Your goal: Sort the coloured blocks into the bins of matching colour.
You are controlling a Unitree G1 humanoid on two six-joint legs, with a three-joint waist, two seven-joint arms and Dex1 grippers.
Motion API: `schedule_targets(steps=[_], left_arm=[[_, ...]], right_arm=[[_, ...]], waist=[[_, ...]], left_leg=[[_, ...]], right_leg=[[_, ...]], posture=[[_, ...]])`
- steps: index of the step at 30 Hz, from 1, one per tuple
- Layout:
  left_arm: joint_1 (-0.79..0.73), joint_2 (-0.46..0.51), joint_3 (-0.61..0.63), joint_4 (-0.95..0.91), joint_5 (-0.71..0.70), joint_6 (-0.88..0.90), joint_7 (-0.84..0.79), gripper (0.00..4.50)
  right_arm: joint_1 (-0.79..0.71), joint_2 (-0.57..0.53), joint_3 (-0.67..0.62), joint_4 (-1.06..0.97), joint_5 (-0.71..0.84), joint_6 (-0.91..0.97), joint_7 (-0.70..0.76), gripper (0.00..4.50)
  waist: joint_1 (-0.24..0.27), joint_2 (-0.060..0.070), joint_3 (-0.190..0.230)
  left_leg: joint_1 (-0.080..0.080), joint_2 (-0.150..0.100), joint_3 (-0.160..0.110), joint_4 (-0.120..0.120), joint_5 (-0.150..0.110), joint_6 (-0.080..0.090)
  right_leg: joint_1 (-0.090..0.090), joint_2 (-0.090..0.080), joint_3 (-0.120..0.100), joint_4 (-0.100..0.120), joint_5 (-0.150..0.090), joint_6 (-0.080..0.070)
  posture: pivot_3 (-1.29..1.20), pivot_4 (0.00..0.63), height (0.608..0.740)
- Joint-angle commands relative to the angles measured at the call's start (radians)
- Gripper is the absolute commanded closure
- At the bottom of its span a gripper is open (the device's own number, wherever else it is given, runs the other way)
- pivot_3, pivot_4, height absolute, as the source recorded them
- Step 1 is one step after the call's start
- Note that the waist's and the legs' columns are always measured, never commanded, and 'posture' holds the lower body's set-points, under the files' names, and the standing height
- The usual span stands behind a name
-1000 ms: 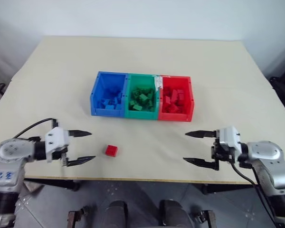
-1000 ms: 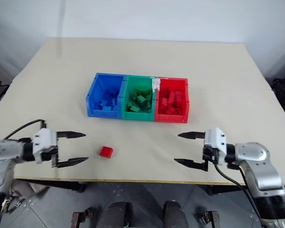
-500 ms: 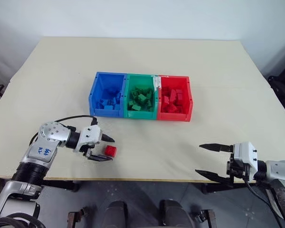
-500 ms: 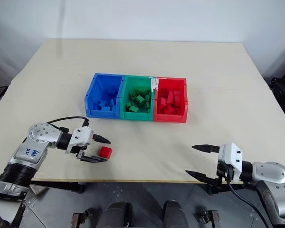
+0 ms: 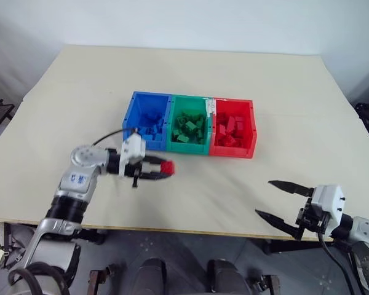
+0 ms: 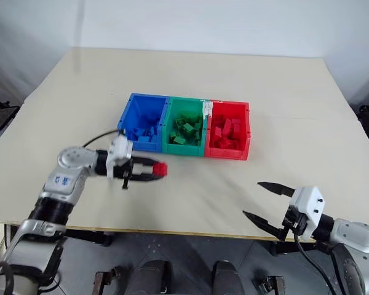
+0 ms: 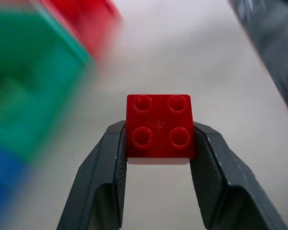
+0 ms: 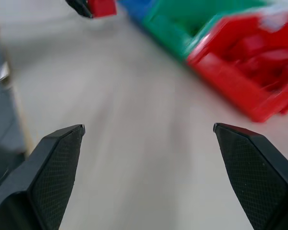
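Pale beige surface (image 5: 80, 110) carries a row of three joined bins, blue (image 5: 149, 121), green (image 5: 191, 124) and red (image 5: 234, 128), each with bricks of its own colour inside. One red brick (image 7: 159, 126) is clamped studs-up between the fingers of the left pincer (image 5: 163, 170), held above the surface just near of the blue and green bins. Right pincer (image 5: 281, 201) hangs spread wide and empty over the near right edge, well apart from the bins.
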Motion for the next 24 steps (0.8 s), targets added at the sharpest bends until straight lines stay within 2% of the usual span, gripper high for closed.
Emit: schedule_targets(steps=[1, 5, 9, 11, 14, 16, 20, 23, 24], left_arm=[[-0.081, -0.047, -0.023, -0.030, 0.010, 0.044, 0.045, 3.03], [-0.246, -0.204, -0.071, 0.178, 0.104, 0.018, 0.184, 3.03], [-0.419, -0.335, -0.087, 0.504, 0.203, -0.125, 0.321, 3.03], [-0.497, -0.383, -0.088, 0.657, 0.247, -0.194, 0.395, 3.03], [-0.563, -0.419, -0.066, 0.782, 0.268, -0.250, 0.435, 3.03], [-0.586, -0.430, -0.051, 0.824, 0.271, -0.275, 0.444, 2.28], [-0.594, -0.433, -0.033, 0.846, 0.276, -0.355, 0.422, 1.10], [-0.582, -0.395, -0.026, 0.834, 0.286, -0.378, 0.404, 0.19], [-0.571, -0.378, -0.017, 0.820, 0.277, -0.386, 0.376, 0.04]], right_arm=[[0.020, 0.055, -0.088, -0.052, 0.051, 0.009, -0.100, 0.00], [0.027, 0.122, -0.135, -0.071, 0.047, -0.016, -0.191, 0.00], [0.042, 0.160, -0.124, -0.097, 0.017, -0.043, -0.231, 0.00], [0.068, 0.181, -0.103, -0.125, -0.002, -0.057, -0.244, 0.00], [0.096, 0.201, -0.084, -0.158, -0.018, -0.069, -0.259, 0.00], [0.111, 0.213, -0.075, -0.173, -0.026, -0.076, -0.268, 0.00], [0.127, 0.224, -0.061, -0.188, -0.034, -0.082, -0.279, 0.00], [0.122, 0.219, -0.045, -0.190, -0.038, -0.083, -0.274, 0.00], [0.115, 0.215, -0.039, -0.189, -0.039, -0.081, -0.270, 0.00]], waist=[[0.001, 0.000, 0.000], [0.001, 0.000, 0.000], [0.002, -0.001, 0.000], [0.000, -0.001, 0.001], [-0.003, -0.001, 0.001], [-0.004, -0.001, 0.001], [0.001, -0.001, 0.001], [0.001, -0.001, 0.001], [0.001, -0.001, 0.001]], left_leg=[[0.000, 0.000, 0.000, 0.000, 0.002, -0.003], [0.000, -0.001, 0.001, -0.001, 0.002, -0.003], [0.000, -0.001, 0.001, -0.001, 0.002, -0.003], [-0.001, -0.001, 0.001, -0.002, 0.002, -0.003], [0.000, -0.001, 0.001, -0.004, 0.002, -0.003], [0.000, -0.001, 0.002, -0.005, 0.002, -0.003], [-0.001, -0.001, 0.002, -0.005, 0.002, -0.003], [-0.001, -0.002, 0.002, -0.004, 0.002, -0.003], [-0.001, -0.002, 0.001, -0.004, 0.002, -0.003]], right_leg=[[0.000, 0.000, 0.000, 0.000, 0.000, 0.000], [0.000, 0.000, 0.000, -0.001, 0.000, 0.000], [0.000, 0.000, 0.000, -0.002, 0.000, 0.001], [-0.001, 0.001, 0.000, -0.003, 0.000, 0.001], [-0.001, 0.001, 0.000, -0.006, 0.000, 0.001], [-0.002, 0.001, 0.000, -0.006, 0.000, 0.001], [-0.002, 0.001, 0.000, -0.006, 0.000, 0.001], [-0.002, 0.000, 0.000, -0.006, 0.000, 0.002], [-0.002, 0.000, 0.000, -0.006, 0.000, 0.002]], posture=[[0.00, 0.150, 0.740], [0.00, 0.150, 0.740], [0.00, 0.150, 0.740], [0.00, 0.150, 0.740], [0.00, 0.150, 0.740], [0.00, 0.150, 0.740], [0.00, 0.150, 0.740], [0.00, 0.150, 0.740], [0.00, 0.150, 0.740]])
